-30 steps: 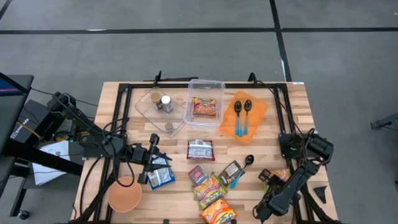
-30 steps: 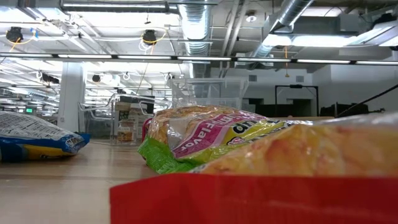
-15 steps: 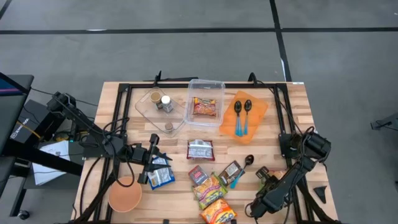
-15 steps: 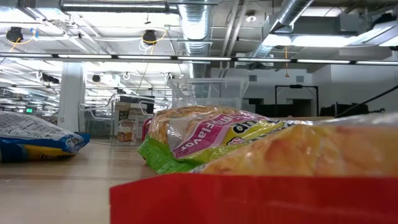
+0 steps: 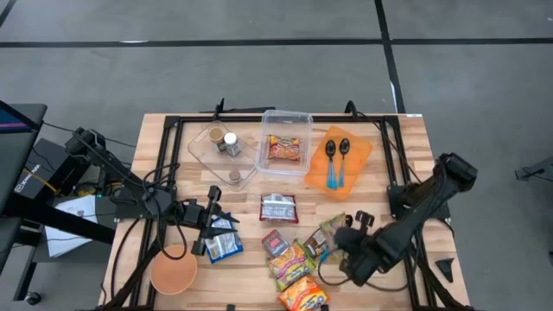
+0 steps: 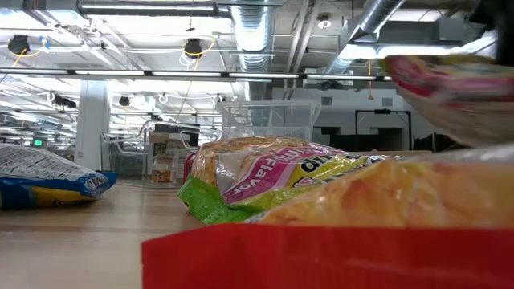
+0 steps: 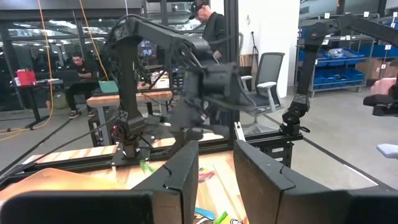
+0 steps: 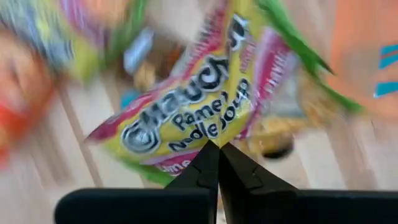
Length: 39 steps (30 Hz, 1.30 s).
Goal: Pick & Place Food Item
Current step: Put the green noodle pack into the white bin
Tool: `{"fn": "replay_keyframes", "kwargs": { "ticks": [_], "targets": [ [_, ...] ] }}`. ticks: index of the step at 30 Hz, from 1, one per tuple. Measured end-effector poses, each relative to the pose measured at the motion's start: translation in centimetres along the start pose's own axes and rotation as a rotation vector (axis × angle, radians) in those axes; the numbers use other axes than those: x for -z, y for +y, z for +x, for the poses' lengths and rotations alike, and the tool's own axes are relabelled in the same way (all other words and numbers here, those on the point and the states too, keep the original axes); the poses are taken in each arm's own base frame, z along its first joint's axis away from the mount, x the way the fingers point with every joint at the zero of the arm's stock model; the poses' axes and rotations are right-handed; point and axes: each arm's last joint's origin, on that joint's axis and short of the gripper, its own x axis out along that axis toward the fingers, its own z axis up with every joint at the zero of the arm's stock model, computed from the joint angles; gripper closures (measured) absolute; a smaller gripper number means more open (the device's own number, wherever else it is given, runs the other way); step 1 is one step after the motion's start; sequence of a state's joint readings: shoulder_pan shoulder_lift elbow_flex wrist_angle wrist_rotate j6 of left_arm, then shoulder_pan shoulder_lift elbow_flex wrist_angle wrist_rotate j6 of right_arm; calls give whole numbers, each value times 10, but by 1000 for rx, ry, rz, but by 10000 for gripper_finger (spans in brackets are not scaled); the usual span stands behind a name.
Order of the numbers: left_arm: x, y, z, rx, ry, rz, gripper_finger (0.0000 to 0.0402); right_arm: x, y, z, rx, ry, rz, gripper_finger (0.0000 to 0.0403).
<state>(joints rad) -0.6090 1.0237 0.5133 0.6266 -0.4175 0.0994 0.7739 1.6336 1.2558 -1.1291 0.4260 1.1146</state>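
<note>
Noodle packet (image 8: 205, 102) is hanging from the right gripper (image 8: 217, 149), pinched shut on its bottom seam, above the packets near the counter's front edge. It's looking light, soft and crinkly, with slick film, so I'd keep holding the flat seam rather than the puffy middle. In the right wrist view its long axis is running across in front of the fingers. Left gripper (image 5: 210, 222) is waiting slightly open over the counter's front-left area.

We are reaching our right arm low over the near middle of the table, its right gripper (image 5: 339, 244) pinching shut on a packet (image 8: 199, 109). Our left arm is resting at the left side, left gripper (image 5: 210, 223) slightly parted.
</note>
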Motion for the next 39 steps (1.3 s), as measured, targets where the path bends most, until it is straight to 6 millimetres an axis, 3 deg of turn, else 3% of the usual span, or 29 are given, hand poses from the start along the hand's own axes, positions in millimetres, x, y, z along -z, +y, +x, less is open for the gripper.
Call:
{"fn": "replay_keyframes", "kwargs": {
  "ticks": [12, 22, 29, 34, 39],
  "targets": [
    [0, 0, 0, 0, -1, -1, 307, -79, -29, -23, -205, -444, 352, 403],
    [0, 0, 0, 0, -1, -1, 307, -153, -83, -34, -239, -799, 581, 403],
    [1, 0, 0, 1, 7, 1, 307, -192, -137, -25, -232, -929, 783, 403],
    [1, 0, 0, 1, 10, 2, 307, -204, -171, -16, -224, -949, 962, 403],
    [1, 0, 0, 1, 10, 2, 307, -212, -187, 8, -239, -937, 1162, 403]
  ]
}}
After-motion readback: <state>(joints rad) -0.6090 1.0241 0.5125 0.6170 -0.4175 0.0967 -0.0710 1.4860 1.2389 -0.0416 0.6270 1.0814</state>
